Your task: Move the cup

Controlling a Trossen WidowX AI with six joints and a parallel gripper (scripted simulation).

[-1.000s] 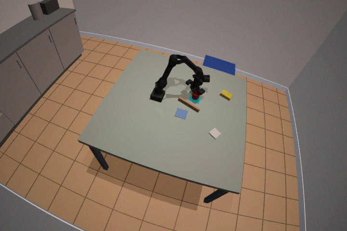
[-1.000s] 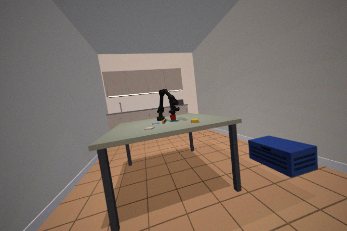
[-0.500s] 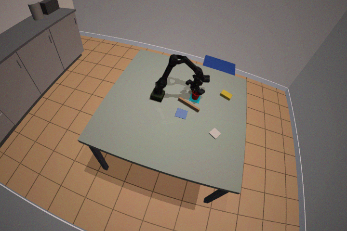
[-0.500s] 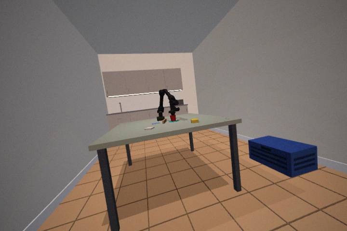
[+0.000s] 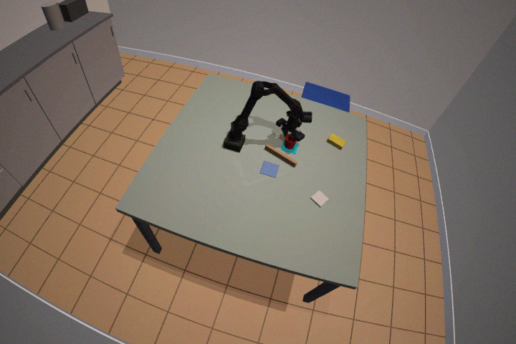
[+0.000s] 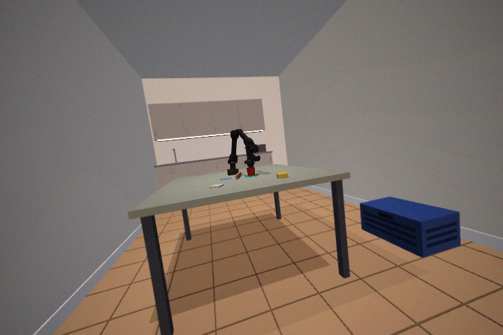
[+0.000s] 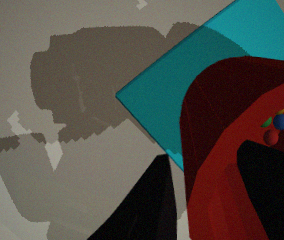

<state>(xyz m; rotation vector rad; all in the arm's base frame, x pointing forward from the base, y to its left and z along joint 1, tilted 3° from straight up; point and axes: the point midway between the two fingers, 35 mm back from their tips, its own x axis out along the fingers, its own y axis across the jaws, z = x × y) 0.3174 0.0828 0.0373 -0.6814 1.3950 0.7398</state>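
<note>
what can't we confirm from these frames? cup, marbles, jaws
- Marbles: wrist view shows only a few; the red cup wall and a dark finger hide the rest. Too small in top and exterior views.
- Cup base on the teal pad: contact is hidden by the cup itself.
- Gripper: gap between jaws and cup is too small in the top view.
- Cup's right side: cut off by the wrist frame edge.

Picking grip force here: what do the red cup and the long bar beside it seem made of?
Red cup: looks like smooth, opaque plastic, since the teal pad doesn't show through its wall. Long bar: probably wood, judging by its matte tan colour, though no grain is visible.
</note>
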